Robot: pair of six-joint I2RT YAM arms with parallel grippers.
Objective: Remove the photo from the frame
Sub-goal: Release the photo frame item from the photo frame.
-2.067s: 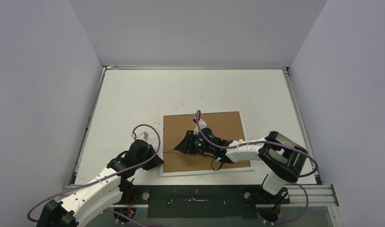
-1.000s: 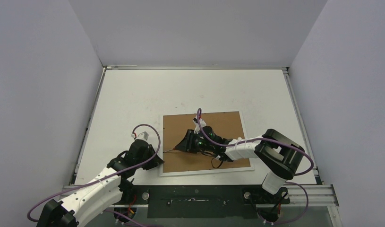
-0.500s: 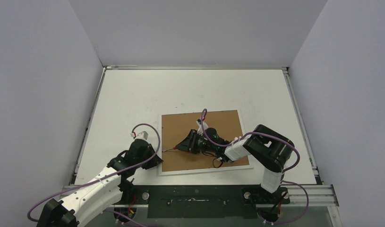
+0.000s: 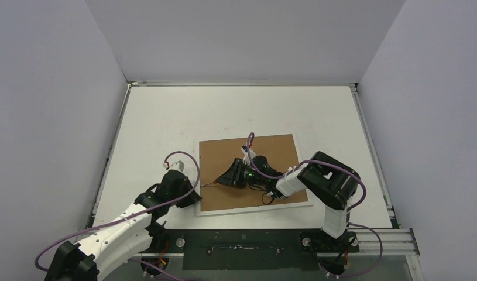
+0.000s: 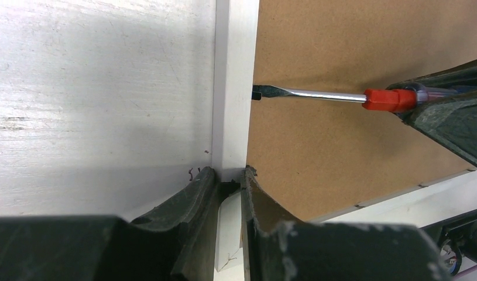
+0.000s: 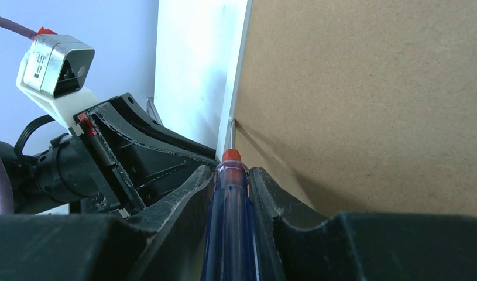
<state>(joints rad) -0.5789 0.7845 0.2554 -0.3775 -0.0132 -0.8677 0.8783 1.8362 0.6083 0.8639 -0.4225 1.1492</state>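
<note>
At the near left corner, your left end effector (image 5: 227,175) is clenching on the smooth white border strip of the large flat rectangular picture frame (image 5: 233,88), which is lying face down on the scuffed white worktop (image 5: 95,88). This strip is narrow and slick, so I judge the fingers may be slipping off if you are levering hard, and then the frame is sliding. Just beyond, your right end effector (image 6: 231,172) is grasping the small screwdriver with translucent blue handle, red collar and bright steel shaft (image 5: 309,93). Its flat dark tip is touching the seam between the strip and the matte brown fibreboard backing board (image 5: 341,47). The fibreboard is looking soft. A skidding tip could be gouging it, or going under and scratching the photo, which is not showing and, I judge, is lying beneath the board.
</note>
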